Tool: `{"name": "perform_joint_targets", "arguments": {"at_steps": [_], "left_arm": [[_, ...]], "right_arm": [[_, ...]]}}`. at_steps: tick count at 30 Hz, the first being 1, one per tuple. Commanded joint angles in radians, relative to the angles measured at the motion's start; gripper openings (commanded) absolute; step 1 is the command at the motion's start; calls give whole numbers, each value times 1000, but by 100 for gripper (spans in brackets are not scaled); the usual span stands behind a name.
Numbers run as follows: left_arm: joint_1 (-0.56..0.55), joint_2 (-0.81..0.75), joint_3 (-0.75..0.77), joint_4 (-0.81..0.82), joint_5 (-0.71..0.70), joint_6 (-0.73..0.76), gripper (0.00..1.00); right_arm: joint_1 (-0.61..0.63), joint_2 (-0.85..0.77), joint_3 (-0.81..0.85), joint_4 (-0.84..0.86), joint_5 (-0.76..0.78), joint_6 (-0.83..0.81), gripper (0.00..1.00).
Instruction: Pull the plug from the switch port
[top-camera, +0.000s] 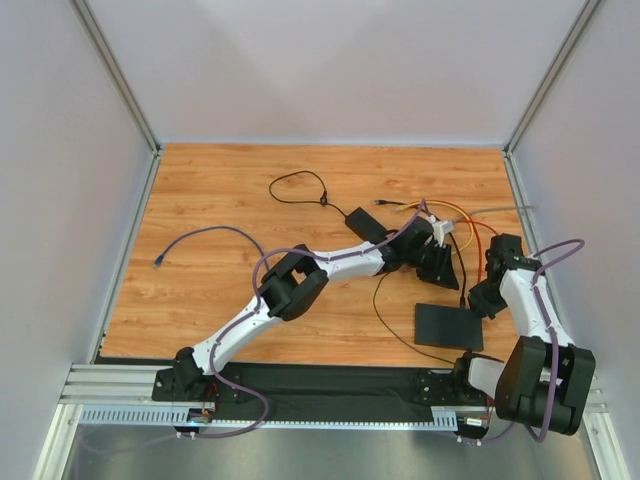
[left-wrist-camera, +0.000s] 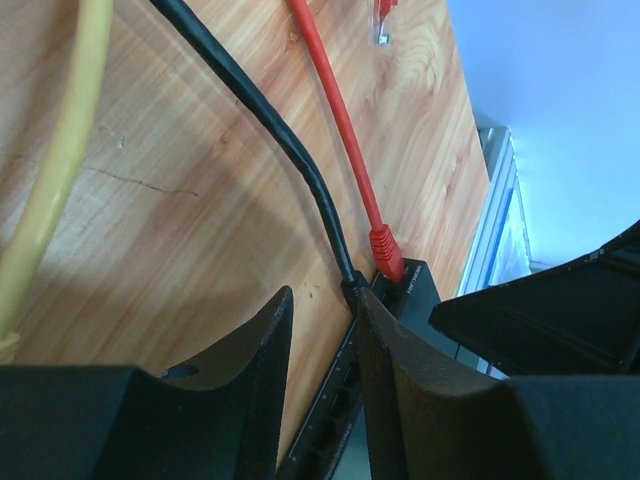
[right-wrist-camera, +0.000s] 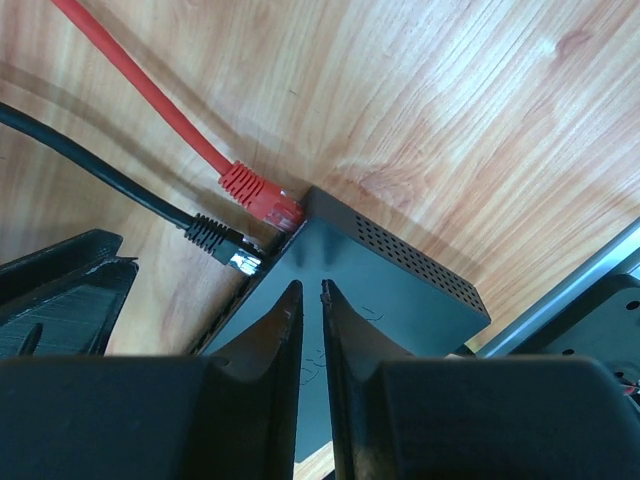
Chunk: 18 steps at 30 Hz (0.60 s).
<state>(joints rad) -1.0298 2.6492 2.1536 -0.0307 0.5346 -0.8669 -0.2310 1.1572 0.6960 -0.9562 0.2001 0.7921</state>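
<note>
Left gripper (left-wrist-camera: 320, 312): stood part-open, tips beside black plug (left-wrist-camera: 350, 288); contact unclear.
Right gripper (right-wrist-camera: 311, 300): was barely parted, empty, above switch (right-wrist-camera: 400, 290).
Cut off: switch's near end.

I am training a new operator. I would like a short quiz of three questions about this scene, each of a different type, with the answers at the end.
1. True or false: the red plug sits in a socket at the edge of the switch.
2. Choose one. Relative to the switch, the right gripper is: A) above its top face; B) beneath it; C) far off to one side.
3. Short answer: what colour is the plug right beside the red plug at the switch's edge?

Key
1. True.
2. A.
3. Black: it is the black plug.
</note>
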Motion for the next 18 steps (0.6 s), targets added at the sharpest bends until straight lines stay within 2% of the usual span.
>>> {"name": "perform_joint_targets", "arguments": {"at_steps": [1,18], "left_arm": [[-18,11,55,63,21,-43,40],[-50,34,40,71,-25,-64,39]], "right_arm": [[-5,-2,-13,39,4,-8,15],[-8,50,-69,77,-16,18,13]]}}
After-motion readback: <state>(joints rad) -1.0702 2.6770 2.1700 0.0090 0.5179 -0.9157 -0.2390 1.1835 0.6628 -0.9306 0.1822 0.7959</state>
